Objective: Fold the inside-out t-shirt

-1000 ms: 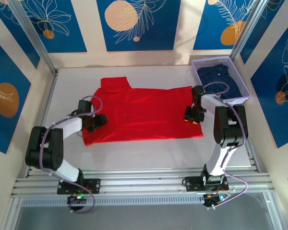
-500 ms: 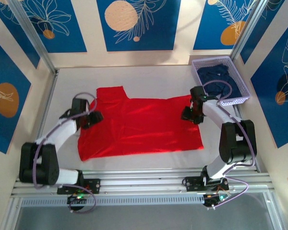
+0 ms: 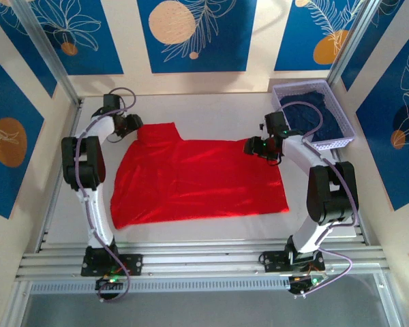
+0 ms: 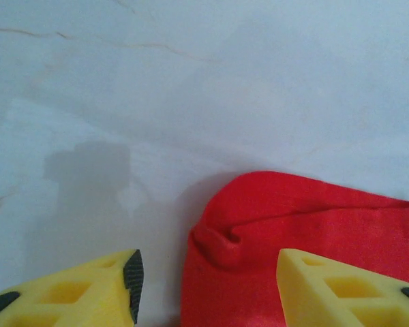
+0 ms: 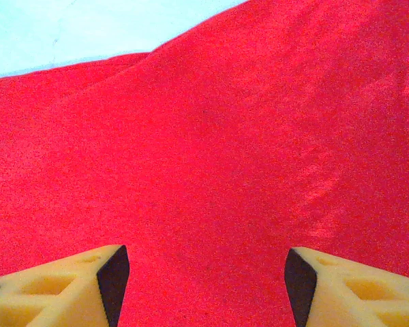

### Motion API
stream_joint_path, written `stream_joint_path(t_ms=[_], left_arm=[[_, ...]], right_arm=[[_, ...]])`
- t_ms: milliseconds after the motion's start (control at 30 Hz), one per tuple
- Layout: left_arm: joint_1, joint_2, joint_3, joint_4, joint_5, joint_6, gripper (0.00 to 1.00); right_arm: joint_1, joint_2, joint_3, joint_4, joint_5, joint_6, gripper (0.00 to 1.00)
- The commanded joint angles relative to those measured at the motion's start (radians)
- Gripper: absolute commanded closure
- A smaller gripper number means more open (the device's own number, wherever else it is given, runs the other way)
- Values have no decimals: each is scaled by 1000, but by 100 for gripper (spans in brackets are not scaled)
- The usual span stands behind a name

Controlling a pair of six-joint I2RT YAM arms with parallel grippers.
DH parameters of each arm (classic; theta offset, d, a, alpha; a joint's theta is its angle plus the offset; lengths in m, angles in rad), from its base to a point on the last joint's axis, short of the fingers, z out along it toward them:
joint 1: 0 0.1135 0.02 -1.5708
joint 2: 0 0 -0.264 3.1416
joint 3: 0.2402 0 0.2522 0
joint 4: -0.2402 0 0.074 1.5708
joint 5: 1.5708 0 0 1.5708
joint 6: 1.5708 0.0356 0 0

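The inside-out t-shirt (image 3: 198,177) lies spread flat on the white table, plain red face up, a sleeve flap reaching toward the far left. My left gripper (image 3: 131,125) hovers at that far-left sleeve edge with its jaws open; in the left wrist view the rounded red sleeve end (image 4: 293,231) lies below and between the yellow fingers (image 4: 102,289), which do not hold it. My right gripper (image 3: 253,146) is at the shirt's far right corner, open, and the right wrist view has red cloth (image 5: 211,170) lying flat under the spread fingers (image 5: 61,286).
A lavender basket (image 3: 341,139) with dark navy clothing (image 3: 313,112) stands at the far right corner of the table. Metal frame posts and blue patterned walls close in the table on three sides. Bare white table (image 3: 211,109) lies beyond the shirt.
Both arms have swung from the shirt's side edges toward the far edge. The left side of the shirt is still spread out. The right jaws have widened.
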Motion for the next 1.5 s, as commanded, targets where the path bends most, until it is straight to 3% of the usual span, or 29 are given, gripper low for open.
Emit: stream_joint_path(t_ms=[0, 367, 800, 1033, 1467], left_arm=[[4, 59, 81, -110, 55, 40, 52], [-4, 217, 219, -133, 181, 35, 74], [-7, 320, 485, -237, 236, 44, 96], [-8, 339, 609, -278, 262, 60, 100], [-8, 329, 614, -286, 280, 83, 100]], right_arm=[[8, 21, 25, 2, -27, -13, 36], [27, 67, 65, -14, -26, -16, 36], [-8, 99, 134, -16, 12, -11, 36], [-63, 172, 210, -2, -24, 26, 36], [-133, 407, 448, -141, 133, 80, 39]])
